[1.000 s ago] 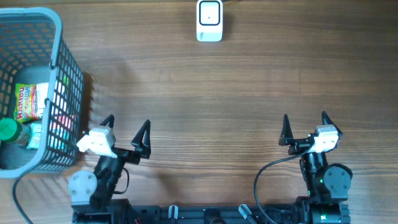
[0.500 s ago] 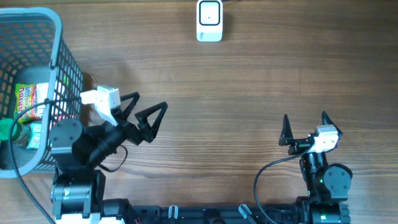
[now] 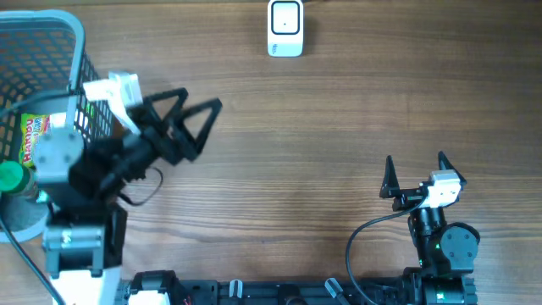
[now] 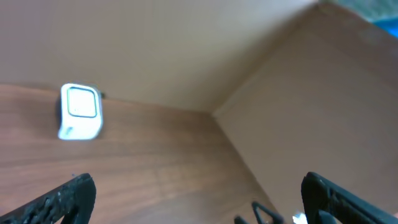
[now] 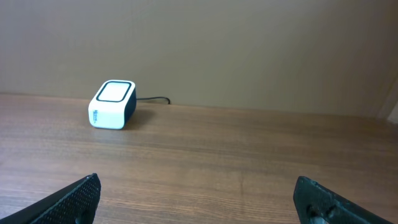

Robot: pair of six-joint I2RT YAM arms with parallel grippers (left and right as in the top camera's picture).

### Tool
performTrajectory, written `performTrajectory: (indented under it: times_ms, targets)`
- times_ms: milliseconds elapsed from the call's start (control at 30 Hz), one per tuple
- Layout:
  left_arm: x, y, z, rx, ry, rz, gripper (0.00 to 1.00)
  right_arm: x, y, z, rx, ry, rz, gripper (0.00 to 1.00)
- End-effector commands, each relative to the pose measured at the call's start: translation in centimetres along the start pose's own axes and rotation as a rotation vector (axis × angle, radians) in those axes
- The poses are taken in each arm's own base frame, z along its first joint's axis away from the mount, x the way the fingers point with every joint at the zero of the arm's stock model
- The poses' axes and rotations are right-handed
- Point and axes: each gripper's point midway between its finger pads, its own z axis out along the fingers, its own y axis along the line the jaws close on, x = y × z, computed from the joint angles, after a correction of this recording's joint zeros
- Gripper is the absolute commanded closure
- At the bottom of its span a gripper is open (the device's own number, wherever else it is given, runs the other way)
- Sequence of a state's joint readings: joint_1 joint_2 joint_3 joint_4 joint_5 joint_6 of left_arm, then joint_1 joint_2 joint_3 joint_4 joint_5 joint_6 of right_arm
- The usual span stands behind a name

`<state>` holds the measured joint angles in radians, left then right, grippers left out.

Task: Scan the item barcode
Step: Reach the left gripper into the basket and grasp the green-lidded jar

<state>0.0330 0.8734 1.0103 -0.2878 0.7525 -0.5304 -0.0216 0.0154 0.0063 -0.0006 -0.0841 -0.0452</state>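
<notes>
Bare tabletop (image 3: 339, 127) spans centre and right. A basket (image 3: 51, 15) blocks the left edge, a scanner (image 3: 285, 28) top centre.

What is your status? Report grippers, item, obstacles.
Left gripper open, empty, beside basket. Right gripper open, empty. Candy bag in basket, not picked. Nothing blocking scanner.

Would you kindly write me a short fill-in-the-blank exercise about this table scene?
1. The basket stands on the robot's ____ side.
2. The scanner has a ____ casing.
3. The left gripper and the right gripper both have their jaws ____.
Missing words: left, white, open.
</notes>
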Motion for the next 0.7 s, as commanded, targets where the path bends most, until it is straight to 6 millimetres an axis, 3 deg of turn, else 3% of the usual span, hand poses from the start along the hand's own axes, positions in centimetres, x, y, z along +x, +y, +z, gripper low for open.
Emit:
performTrajectory:
  times_ms: [0,100,167,200,233,333,400,500,600,667]
  targets:
    - [-5.8,2.9,-0.4,-0.232,-0.137,-0.022,0.00,-0.2,-0.4,-0.1,0.021,-0.008,0.019,0.00]
    - [-9.9,4.3,-2.4,-0.406,-0.229,-0.008,0.00,-0.2,-0.4,-0.1,0.021,-0.009,0.019,0.00]
    - [-12.4,7.9,-7.0,-0.741,-0.359,-0.042,0.00,-0.2,-0.4,-0.1,0.021,-0.009,0.019,0.00]
    - [-12.7,8.8,-8.5,-0.834,-0.389,-0.053,0.00,-0.2,-0.4,-0.1,0.021,-0.009,0.019,0.02]
    - [-12.9,10.4,-11.5,-1.014,-0.439,-0.066,0.00,-0.2,-0.4,-0.1,0.021,-0.009,0.020,0.00]
    - [-11.7,13.3,-16.7,-1.300,-0.521,-0.154,0.00,-0.2,-0.4,-0.1,0.021,-0.009,0.019,0.00]
    - [-11.0,14.8,-19.1,-1.407,-0.566,-0.230,0.00,-0.2,-0.4,-0.1,0.021,-0.009,0.019,0.00]
    - [-9.8,17.1,-21.8,-1.517,-0.603,-0.358,0.00,-0.2,-0.4,-0.1,0.021,-0.009,0.019,0.00]
    - [-8.0,21.0,-24.9,-1.675,-0.580,-0.487,0.00,-0.2,-0.4,-0.1,0.021,-0.009,0.019,0.00]
    - [-7.3,22.6,-25.9,-1.732,-0.553,-0.530,0.00,-0.2,-0.4,-0.1,0.021,-0.009,0.019,0.00]
